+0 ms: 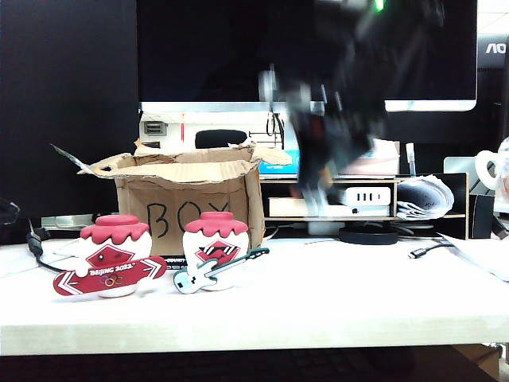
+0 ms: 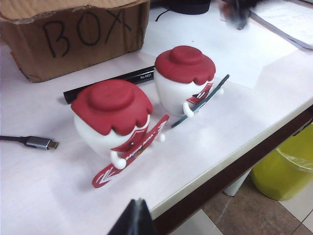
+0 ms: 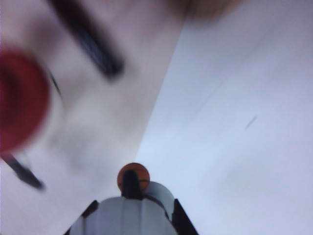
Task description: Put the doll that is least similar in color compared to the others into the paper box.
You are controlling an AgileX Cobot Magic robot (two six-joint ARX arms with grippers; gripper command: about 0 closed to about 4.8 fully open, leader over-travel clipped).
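**Holding the small doll above the bench, right arm blurred**

Looking through the right wrist view, we see the doll [image 3: 128, 208] clamped in the jaws of the right gripper [image 3: 131, 215]: a white rounded hood fills the lower edge, with a tiny brown ball [image 3: 133, 177] showing just beyond it. Its face and outfit are hidden from us. Everything behind it is smeared with motion.

In the exterior view the right arm is a dark blur high above the bench [image 1: 334, 294], just right of the paper box [image 1: 187, 203]; we cannot make out the doll there. The box is brown corrugated card with ragged flaps and "BOX" handwritten on its front.

Only a dark tip of the left gripper [image 2: 134, 218] shows at the edge of the left wrist view, and its jaws are shut on nothing.

On the white bench before the box stand the snowboard doll [image 1: 114, 255] and the guitar doll [image 1: 215, 251], both red and white. A black marker [image 2: 110, 84] lies behind them, a USB cable [image 2: 29, 142] to one side. A yellow bin [image 2: 286, 169] sits on the floor.
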